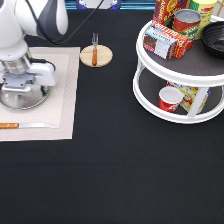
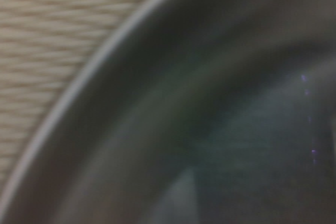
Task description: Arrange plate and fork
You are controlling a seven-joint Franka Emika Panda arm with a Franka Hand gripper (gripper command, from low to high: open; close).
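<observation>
The end effector (image 1: 21, 86) is low over the plate (image 1: 24, 98), at the exterior view's left edge. Its bulky white hand hides what lies beneath, so I cannot tell how far open it is, or whether it has hold of the plate's rim. The wrist view is filled from very close by a curved, dark, shiny surface, the plate (image 2: 225, 140), with woven beige cloth at its edge.

The plate rests on a beige placemat (image 1: 62, 100). A wooden-handled knife (image 1: 25, 125) lies on the mat just below the plate. The fork (image 1: 94, 50) is well apart, toward the exterior view's top, lying across a round wooden coaster (image 1: 102, 56).

Risks, as a judgement: the plate is smooth metal with a thin rim, so a grip on it could slip, and the plate could tip or clatter down. If dragged, it may bunch the mat or nudge the knife.

The bench (image 1: 110, 175) is covered in plain black cloth. At the exterior view's right stands a white two-tier turntable shelf (image 1: 150, 70) holding boxes, cans, a black bowl (image 1: 214, 37) and a red cup (image 1: 169, 99). Little of the room shows beyond the bench.
</observation>
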